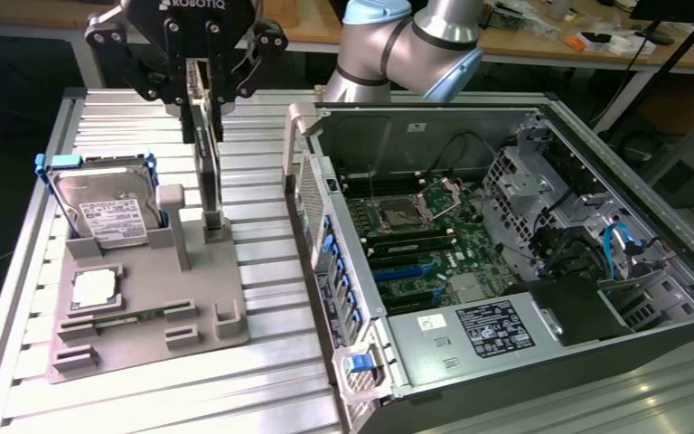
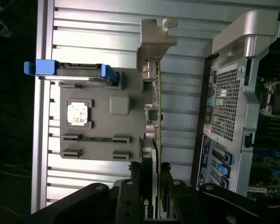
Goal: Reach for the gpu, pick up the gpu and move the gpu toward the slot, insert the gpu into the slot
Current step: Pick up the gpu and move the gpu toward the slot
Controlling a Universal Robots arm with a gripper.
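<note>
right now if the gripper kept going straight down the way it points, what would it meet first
The grey holder: it is under the gpu, which is held in the gripper.
</note>
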